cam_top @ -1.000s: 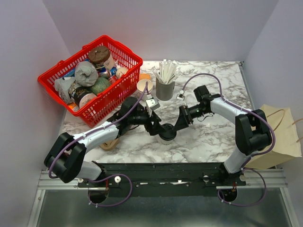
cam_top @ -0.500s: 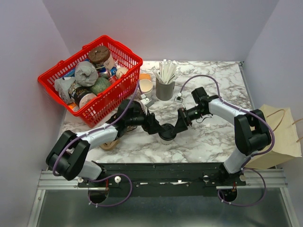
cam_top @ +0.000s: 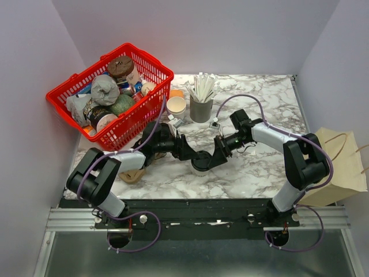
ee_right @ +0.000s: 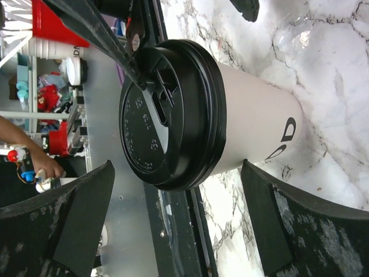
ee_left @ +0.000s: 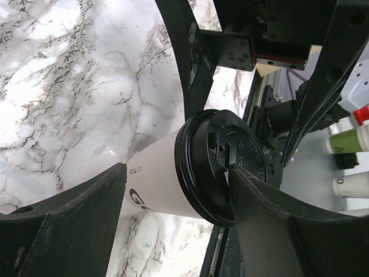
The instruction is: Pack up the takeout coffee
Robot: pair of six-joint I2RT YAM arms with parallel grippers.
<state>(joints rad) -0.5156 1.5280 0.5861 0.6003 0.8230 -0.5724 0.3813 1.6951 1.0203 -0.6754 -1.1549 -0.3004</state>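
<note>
The takeout coffee [cam_top: 202,163], a cream-white cup with a black lid, is at the table's near middle between both grippers. In the left wrist view the cup [ee_left: 167,184] sits between my left gripper's [ee_left: 177,168] fingers. One finger lies on the lid top and the other against the lower wall, which hides the base. My left gripper [cam_top: 193,157] reaches in from the left. My right gripper [cam_top: 212,157] comes from the right. In the right wrist view it [ee_right: 179,164] is open wide around the cup [ee_right: 253,124], with a gap on each side.
A red basket [cam_top: 151,57] full of containers stands at the back left. A stack of cream cups [cam_top: 176,105] and a grey cup of white sticks [cam_top: 200,108] stand behind the grippers. A brown paper bag [cam_top: 340,167] lies at the right edge.
My right gripper has moved a little toward the near side, still wide open around the cup. My left arm's elbow has swung in toward the basket. The cup has barely shifted.
</note>
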